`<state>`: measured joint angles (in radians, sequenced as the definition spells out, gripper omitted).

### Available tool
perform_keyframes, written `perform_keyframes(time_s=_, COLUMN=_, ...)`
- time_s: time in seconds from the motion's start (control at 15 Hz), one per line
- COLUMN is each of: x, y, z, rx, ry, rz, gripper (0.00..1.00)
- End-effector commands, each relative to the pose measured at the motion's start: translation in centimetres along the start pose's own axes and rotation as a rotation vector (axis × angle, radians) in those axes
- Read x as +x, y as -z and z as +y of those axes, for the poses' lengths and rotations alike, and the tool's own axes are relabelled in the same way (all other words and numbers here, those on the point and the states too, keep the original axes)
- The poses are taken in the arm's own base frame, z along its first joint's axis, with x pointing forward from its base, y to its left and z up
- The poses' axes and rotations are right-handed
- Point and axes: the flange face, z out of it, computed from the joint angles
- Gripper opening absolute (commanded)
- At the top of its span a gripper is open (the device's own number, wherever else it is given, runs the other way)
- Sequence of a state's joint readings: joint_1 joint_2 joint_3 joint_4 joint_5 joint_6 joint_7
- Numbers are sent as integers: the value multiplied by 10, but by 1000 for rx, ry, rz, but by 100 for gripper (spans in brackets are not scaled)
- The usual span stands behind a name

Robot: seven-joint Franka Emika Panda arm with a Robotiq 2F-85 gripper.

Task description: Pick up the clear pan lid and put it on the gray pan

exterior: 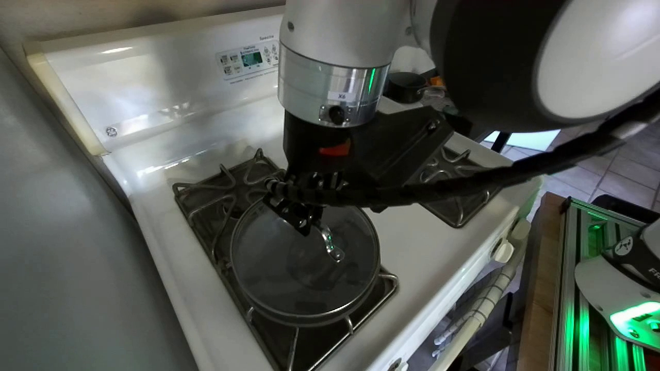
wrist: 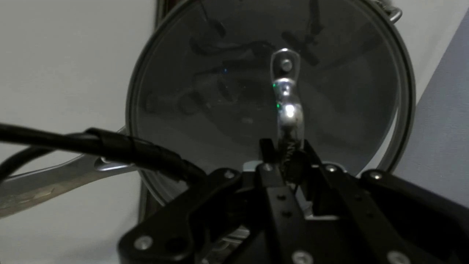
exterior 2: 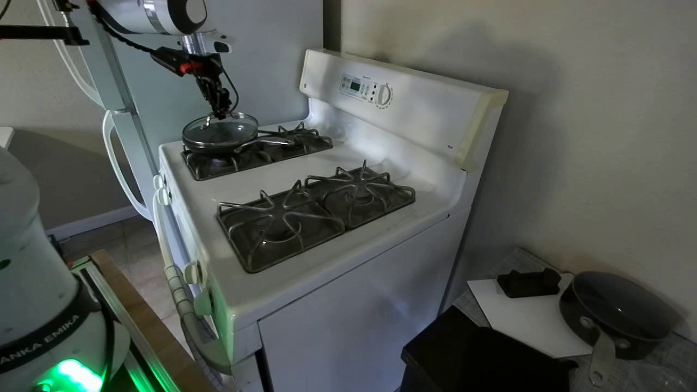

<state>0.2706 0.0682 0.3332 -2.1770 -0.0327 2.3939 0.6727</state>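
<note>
The clear pan lid lies over the gray pan on a stove burner. In an exterior view the lid and the pan's dark side show together. In the wrist view a pale crescent shows inside the lid's lower right rim; I cannot tell if it is fully seated. The pan's metal handle extends left there. My gripper has its fingertips close on both sides of the lid's arched metal handle. The gripper also shows in both exterior views, hiding one handle end.
Burner grates cover the near side of the white stove. The stove's back panel rises behind. A large grey-blue surface stands beside the pan. A dark pot stands on the counter.
</note>
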Motion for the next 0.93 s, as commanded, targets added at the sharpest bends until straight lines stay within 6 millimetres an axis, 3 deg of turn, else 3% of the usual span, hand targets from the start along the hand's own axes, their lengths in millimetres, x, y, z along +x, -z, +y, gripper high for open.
perform_keyframes(time_s=0.0, x=4, y=1, z=-6, rx=-3, ry=13, rz=5, gripper=2)
perform_keyframes(time_s=0.8, x=5, y=-8, z=-10, rx=-23, ry=26, rz=-15, gripper=2)
perform_keyframes(time_s=0.87, x=5, y=-8, z=-10, rx=-23, ry=27, rz=-18, gripper=35)
